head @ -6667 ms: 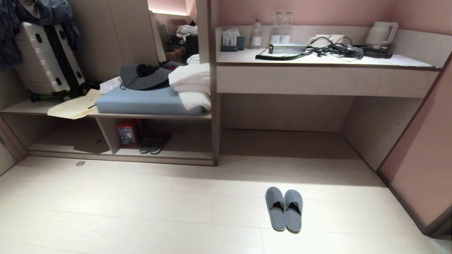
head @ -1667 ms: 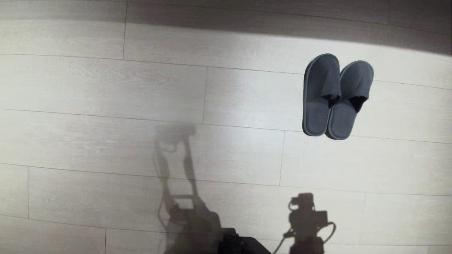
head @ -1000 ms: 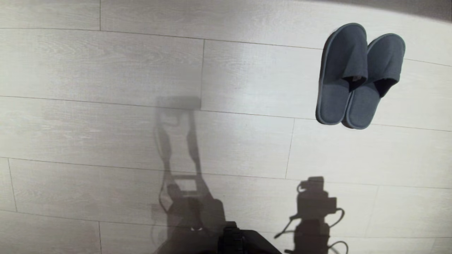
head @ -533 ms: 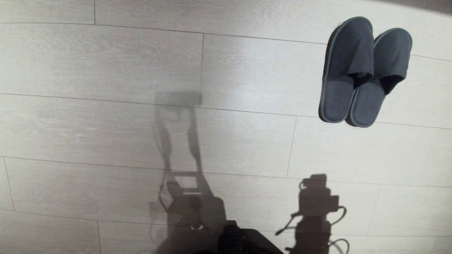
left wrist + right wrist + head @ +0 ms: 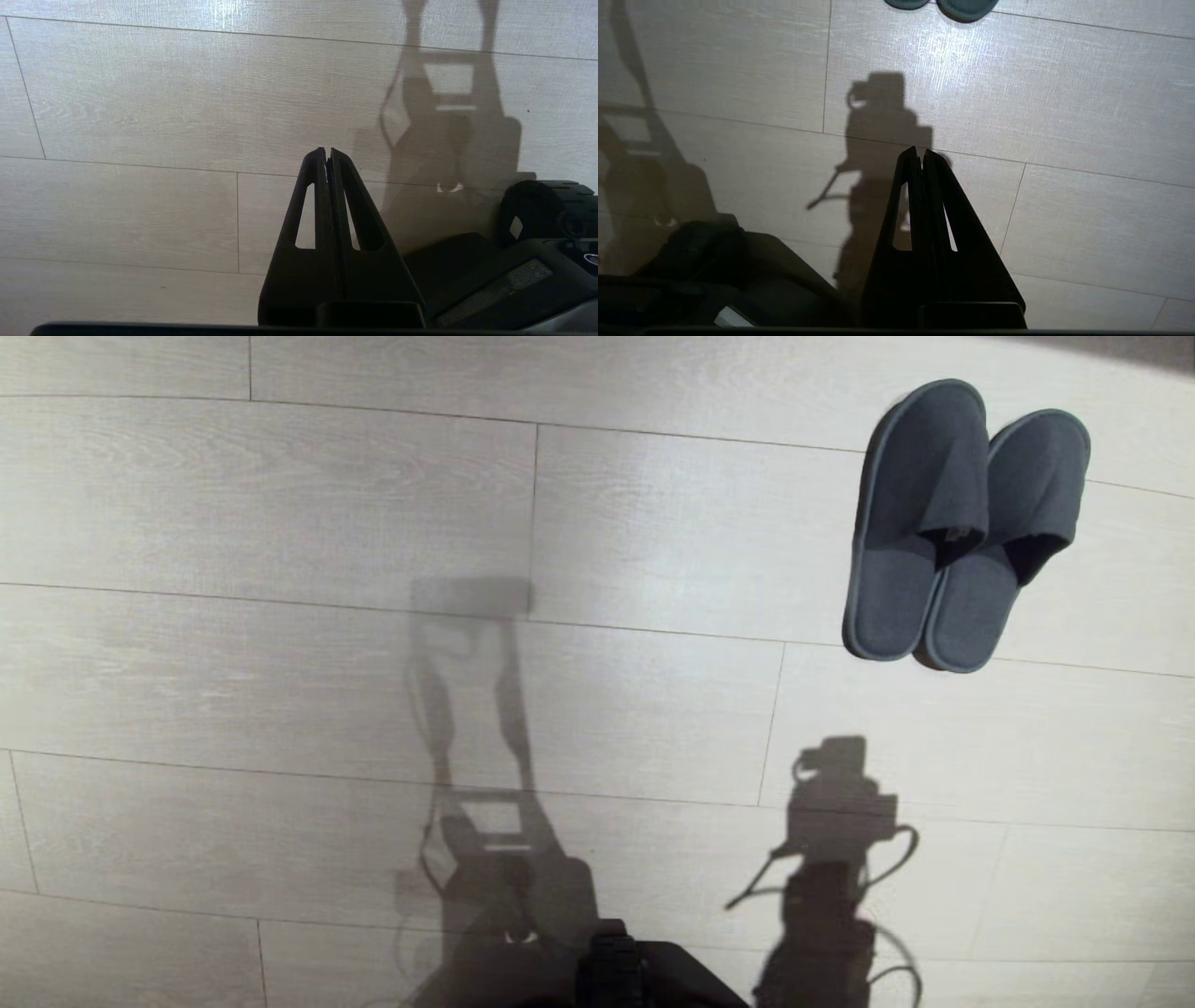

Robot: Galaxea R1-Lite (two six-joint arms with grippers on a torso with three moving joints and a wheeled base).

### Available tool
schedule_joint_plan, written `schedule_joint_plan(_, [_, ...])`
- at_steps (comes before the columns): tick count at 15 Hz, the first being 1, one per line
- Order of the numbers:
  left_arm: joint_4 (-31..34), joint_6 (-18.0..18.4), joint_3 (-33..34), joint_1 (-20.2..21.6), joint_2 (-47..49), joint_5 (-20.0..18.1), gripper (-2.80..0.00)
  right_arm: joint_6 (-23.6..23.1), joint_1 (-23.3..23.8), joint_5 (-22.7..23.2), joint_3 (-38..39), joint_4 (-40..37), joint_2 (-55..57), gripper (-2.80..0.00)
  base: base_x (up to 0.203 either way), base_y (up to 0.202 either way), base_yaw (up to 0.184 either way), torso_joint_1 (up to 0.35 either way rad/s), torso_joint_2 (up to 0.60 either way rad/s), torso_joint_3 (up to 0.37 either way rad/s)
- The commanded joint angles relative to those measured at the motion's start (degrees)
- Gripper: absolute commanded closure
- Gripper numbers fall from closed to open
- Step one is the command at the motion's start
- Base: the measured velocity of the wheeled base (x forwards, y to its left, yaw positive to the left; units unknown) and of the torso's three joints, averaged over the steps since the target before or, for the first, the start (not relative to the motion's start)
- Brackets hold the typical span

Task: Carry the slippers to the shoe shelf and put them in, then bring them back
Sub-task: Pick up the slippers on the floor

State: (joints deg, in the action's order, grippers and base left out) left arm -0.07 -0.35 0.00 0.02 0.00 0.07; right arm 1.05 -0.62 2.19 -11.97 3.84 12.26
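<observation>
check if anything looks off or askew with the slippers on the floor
Nothing is damaged or spilled. The grey-blue ribbed fabric slippers lie side by side, soles down, on the pale wood-look plank floor, leaning slightly clockwise, heels touching.

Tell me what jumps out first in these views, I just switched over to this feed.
The grey-blue slippers stand out most: a dark pair side by side on the pale plank floor, at the upper right of the head view. Next come the robot's own shadows across the boards nearer the base. In the wrist views, the left hand and right hand are both shut, empty, above bare floor.
</observation>
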Motion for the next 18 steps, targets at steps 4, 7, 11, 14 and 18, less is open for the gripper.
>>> schedule_joint_plan(4, [-0.01,0.0,0.0,0.06,-0.09,0.02,0.0,-0.42,-0.21,-0.16,-7.59,14.13,35.81,0.0,0.0,0.0,0.0,0.0,0.0,0.0])
schedule_joint_plan(7, [-0.01,0.0,0.0,-0.02,-0.09,0.02,0.0,-0.88,-0.23,-2.02,-10.9,30.67,58.07,0.0,0.0,0.0,0.0,0.0,0.0,0.0])
schedule_joint_plan(11, [-0.01,0.09,0.0,-0.02,-0.09,0.02,0.0,-2.53,-0.32,-7.25,-16.42,55.07,77.87,-2.8,0.0,0.0,0.0,0.0,0.0,0.0])
schedule_joint_plan(14, [-0.01,0.27,0.0,-0.02,-0.09,0.02,0.0,-3.07,-0.34,-7.86,-21.43,59.95,81.65,-2.8,0.0,0.0,0.0,0.0,0.0,0.0])
schedule_joint_plan(18, [-0.01,0.35,0.0,0.06,-0.09,0.11,0.0,-3.95,-0.27,-8.14,-25.34,66.79,86.97,-2.8,0.0,0.0,0.0,0.0,0.0,0.0])
